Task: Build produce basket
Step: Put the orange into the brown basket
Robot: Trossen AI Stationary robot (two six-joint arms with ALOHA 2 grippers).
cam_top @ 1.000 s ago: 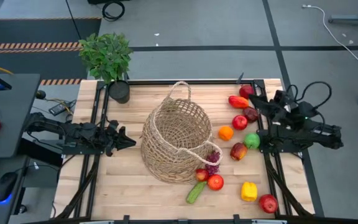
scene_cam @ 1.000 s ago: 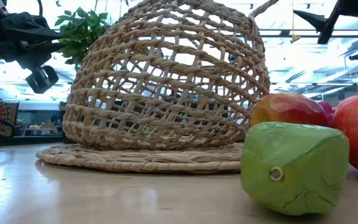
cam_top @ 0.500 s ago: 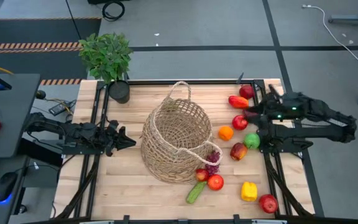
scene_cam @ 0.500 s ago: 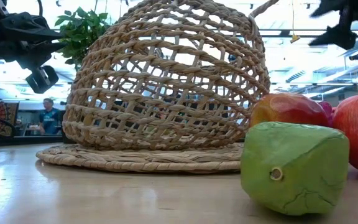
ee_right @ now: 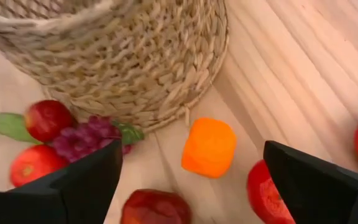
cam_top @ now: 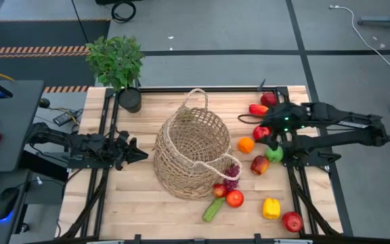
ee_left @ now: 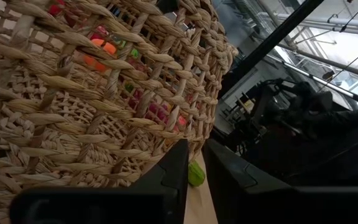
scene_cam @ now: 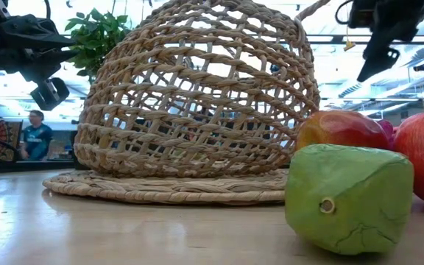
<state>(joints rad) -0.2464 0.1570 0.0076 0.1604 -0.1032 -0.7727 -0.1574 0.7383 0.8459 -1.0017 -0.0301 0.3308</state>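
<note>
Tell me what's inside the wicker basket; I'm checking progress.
No produce shows inside the basket: only weave and bare wood through it. Orange, grapes and apples lie outside on the table. Its far inner wall is partly hidden.

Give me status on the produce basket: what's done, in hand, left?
Done: nothing visible; the basket appears to hold no produce, though its weave hides part of the inside. In hand: nothing gripped; the right claw hangs open above the red apple and orange. The left claw waits beside the basket, nearly closed. Left: all the produce on the table, including the yellow pepper and cucumber.
</note>
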